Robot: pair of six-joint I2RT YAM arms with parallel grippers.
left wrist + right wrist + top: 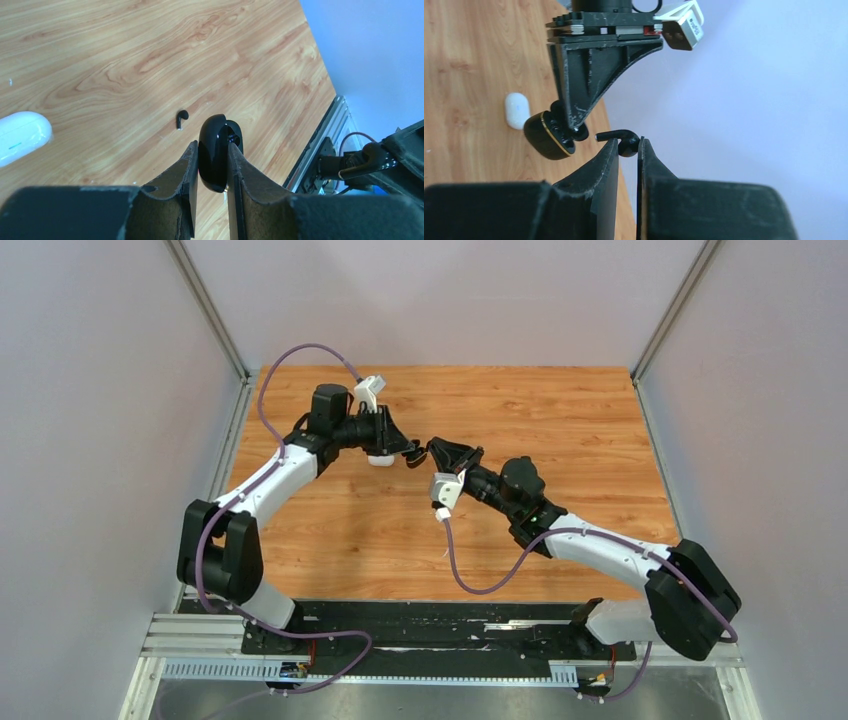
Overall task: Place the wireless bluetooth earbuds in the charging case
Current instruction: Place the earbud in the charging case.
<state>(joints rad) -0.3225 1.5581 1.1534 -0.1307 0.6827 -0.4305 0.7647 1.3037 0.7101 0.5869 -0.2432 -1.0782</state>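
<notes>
**Up in the air, a tiny earbud could slip**

Between the narrow fingers of the right gripper [628,146] sat a small shiny black earbud with a short stem [624,142], pinched only at its round end. Just past it, the left gripper [214,155] was closed on a round shiny black charging case with a gold rim [544,142], up above the wooden table [464,50]. The earbud and the case were near but not touching.

If the stem went in crooked, it could bump the rim and pop out of that thin pinch. A hard push could also twist the case in the left fingers.

Farther off, a second black earbud [181,118] lay on the table, and a white oval case [20,135] lay off to one side.
</notes>
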